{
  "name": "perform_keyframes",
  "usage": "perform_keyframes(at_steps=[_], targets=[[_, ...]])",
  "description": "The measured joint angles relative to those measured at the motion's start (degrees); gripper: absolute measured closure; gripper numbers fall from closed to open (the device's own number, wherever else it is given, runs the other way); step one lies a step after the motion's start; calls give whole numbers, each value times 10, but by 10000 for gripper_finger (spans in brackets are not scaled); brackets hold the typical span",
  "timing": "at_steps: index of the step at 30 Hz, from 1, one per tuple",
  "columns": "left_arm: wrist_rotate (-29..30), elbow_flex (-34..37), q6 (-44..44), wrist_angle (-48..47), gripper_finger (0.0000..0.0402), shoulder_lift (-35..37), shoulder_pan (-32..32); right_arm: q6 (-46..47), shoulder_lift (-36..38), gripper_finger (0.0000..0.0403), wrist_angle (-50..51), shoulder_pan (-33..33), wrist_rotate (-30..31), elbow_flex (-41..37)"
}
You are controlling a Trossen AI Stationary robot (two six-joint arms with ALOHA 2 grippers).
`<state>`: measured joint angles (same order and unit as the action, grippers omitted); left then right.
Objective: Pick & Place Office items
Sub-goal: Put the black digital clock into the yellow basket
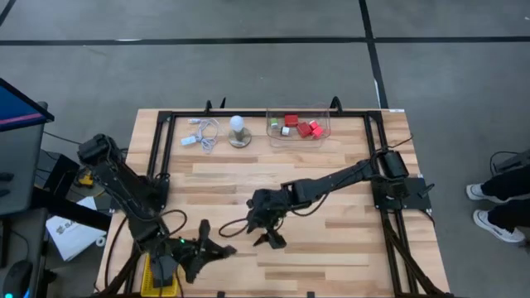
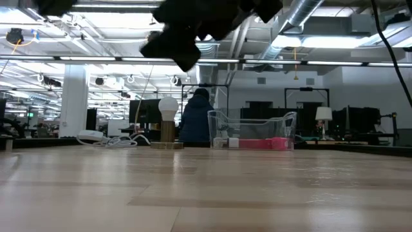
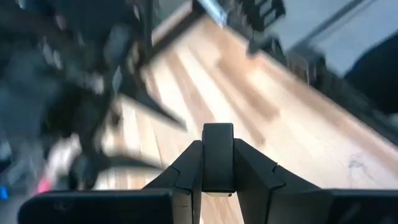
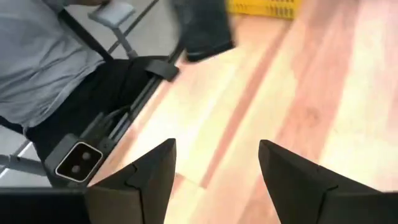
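My left gripper (image 1: 222, 250) is above the table's near edge, left of the middle, and is shut on a small black block (image 3: 217, 140). My right gripper (image 1: 271, 241) reaches in from the right to the near middle of the table. It stands open (image 4: 216, 155) over bare wood with nothing between its fingers. Other office items, red, white and green blocks (image 1: 302, 127), lie in the clear bin (image 1: 325, 132) at the far edge. In the low view they show through the clear bin's wall (image 2: 257, 142). My left gripper pinches the black block's two side faces (image 3: 217, 168) between its two fingers. The block's free end (image 3: 217, 132) stands out past the fingertips. The fingers slant slightly downward toward the table's right side. The block is clear of the wood.
A yellow bin (image 1: 156, 280) sits at the near left corner under my left arm. At the far edge, left of the clear bin, stand a white bulb on a round base (image 1: 238, 131) and a white coiled cable (image 1: 203, 134). A black frame (image 1: 157, 145) runs along the table's sides.
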<state>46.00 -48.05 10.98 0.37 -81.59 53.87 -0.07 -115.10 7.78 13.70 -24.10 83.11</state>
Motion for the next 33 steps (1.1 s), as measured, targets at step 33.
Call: perform_keyframes(at_steps=[33], targets=[[-493, -73, -880, -431, 343, 42, 101, 84, 1, 205, 149, 25, 37, 1]])
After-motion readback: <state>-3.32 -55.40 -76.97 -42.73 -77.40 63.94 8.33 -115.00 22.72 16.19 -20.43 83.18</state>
